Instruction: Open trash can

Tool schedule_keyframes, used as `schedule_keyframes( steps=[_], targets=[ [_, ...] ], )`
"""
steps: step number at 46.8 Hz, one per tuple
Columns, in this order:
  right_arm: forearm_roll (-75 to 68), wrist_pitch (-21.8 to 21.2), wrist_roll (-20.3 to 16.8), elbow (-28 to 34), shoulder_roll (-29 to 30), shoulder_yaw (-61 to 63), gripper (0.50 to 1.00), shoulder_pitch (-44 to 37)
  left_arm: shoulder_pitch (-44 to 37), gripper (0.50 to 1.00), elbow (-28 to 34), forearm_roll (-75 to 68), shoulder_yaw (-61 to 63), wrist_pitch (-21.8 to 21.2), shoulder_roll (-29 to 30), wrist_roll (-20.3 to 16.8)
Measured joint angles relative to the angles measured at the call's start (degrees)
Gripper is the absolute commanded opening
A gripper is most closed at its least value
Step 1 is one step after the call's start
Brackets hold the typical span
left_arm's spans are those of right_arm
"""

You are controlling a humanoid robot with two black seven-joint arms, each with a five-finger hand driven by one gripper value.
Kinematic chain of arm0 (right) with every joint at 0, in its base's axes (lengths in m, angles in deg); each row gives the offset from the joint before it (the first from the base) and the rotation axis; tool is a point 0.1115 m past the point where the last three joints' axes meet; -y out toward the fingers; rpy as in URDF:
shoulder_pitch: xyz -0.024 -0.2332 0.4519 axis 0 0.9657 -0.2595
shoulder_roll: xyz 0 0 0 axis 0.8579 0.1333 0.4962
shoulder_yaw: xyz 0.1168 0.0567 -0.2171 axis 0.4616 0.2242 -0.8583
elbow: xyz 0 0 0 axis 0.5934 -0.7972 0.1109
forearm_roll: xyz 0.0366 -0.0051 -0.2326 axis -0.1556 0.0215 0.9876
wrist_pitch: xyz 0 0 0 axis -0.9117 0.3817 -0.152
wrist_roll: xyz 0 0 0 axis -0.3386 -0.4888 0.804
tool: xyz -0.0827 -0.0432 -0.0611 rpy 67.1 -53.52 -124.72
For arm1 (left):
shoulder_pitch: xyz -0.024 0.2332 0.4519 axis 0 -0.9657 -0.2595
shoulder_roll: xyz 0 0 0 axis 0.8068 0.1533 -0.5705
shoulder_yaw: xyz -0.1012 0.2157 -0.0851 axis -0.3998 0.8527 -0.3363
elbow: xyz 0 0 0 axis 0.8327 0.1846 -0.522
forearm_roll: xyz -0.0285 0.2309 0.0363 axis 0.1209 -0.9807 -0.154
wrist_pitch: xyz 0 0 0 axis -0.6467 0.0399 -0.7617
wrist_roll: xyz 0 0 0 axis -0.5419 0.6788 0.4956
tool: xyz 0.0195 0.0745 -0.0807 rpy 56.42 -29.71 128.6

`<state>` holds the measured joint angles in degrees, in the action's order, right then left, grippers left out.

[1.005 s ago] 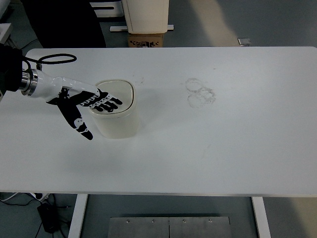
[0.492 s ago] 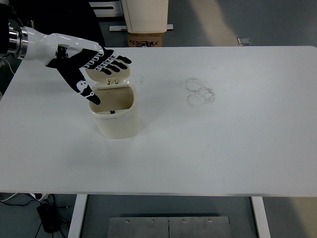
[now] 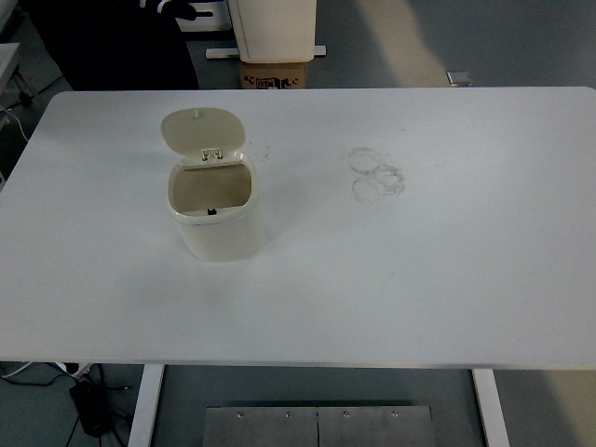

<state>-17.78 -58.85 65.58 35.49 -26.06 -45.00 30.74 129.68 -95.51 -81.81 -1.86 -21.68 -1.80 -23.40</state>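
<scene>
A small cream trash can (image 3: 222,233) stands on the white table (image 3: 419,279), left of the middle. Its lid (image 3: 202,130) is flipped up and leans back on the hinge at the far side. The inside (image 3: 211,189) shows and looks empty. Only a small black-and-white part of my left hand (image 3: 173,7) shows at the top edge, well beyond the can and apart from it. My right arm is not in view.
Faint ring marks (image 3: 375,174) lie on the table right of the can. Beyond the far edge stand a cardboard box (image 3: 275,76), a white unit (image 3: 275,26) and a dark mass (image 3: 112,47). The table's front edge runs near the bottom.
My left hand rose from the can's lid and pulled back to the top edge. The lid went from shut to fully open.
</scene>
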Motion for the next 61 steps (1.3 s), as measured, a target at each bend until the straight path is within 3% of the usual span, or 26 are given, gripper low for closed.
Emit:
schedule_keyframes(
  steps=[4, 14, 21, 34, 48, 61],
  targets=[
    [0.0, 0.0, -0.01, 0.04, 0.0, 0.0, 0.991, 0.0, -2.08, 1.0, 4.16, 3.94, -1.17, -1.07, -1.66, -0.39],
    [0.0, 0.0, -0.03, 0.03, 0.0, 0.0, 0.991, 0.01, -12.88, 1.0, 9.67, 8.85, -8.73, -3.81, -5.0, -5.64],
    [0.0, 0.0, -0.02, 0.05, 0.0, 0.0, 0.991, -0.01, -20.49, 1.0, 13.58, 11.49, -15.11, -6.86, -8.39, -5.82],
    [0.01, 0.0, 0.0, 0.05, 0.0, 0.0, 0.991, 0.0, -27.28, 1.0, 25.77, 12.5, -22.27, -6.5, -16.66, -5.81],
    [0.0, 0.01, 0.0, 0.05, 0.0, 0.06, 0.991, 0.01, -35.78, 1.0, 30.21, 12.6, -32.47, -6.83, -20.25, -6.64],
    [0.06, -0.21, -0.06, 0.46, 0.0, 0.18, 0.991, 0.09, -37.66, 1.0, 36.7, 12.64, -35.93, -6.37, -24.72, -6.79]
  ],
)
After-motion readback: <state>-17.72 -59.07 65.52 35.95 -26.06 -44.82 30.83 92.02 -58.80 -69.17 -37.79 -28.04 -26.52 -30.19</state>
